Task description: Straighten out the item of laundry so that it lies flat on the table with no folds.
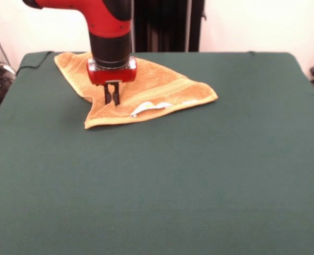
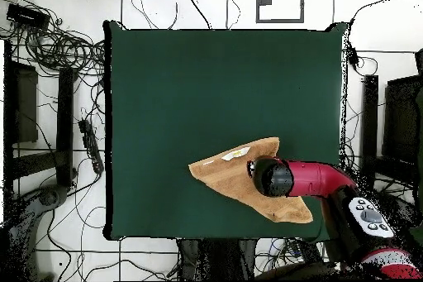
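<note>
Orange-tan terry towel (image 1: pixel 146 87) lay folded into a rough triangle on the dark green table (image 1: pixel 199 175), near the robot's edge, with the white label (image 1: pixel 149 108) at the hem facing the camera in the front view. Gripper (image 1: pixel 112 98) pressed down onto the towel, black fingers nearly closed, pinching little or no cloth as far as visible. Red arm (image 2: pixel 310 178) covered part of the towel in the overhead view.
</note>
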{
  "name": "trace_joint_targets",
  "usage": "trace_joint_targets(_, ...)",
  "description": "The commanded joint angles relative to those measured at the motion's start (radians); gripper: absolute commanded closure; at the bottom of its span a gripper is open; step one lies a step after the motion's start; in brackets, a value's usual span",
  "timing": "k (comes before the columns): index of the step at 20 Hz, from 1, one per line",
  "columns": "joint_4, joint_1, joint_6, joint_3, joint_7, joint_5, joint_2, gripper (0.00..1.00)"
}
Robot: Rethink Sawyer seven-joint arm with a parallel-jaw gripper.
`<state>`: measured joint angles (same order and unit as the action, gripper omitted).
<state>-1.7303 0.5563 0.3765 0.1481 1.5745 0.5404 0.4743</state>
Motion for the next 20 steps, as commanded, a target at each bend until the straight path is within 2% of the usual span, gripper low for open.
trace_joint_targets(1,0.163,-0.047,-0.133,0.083,0.102,-0.001,-0.196,1.00)
trace_joint_targets(20,0.205,-0.072,-0.126,0.093,0.114,-0.031,-0.225,1.00)
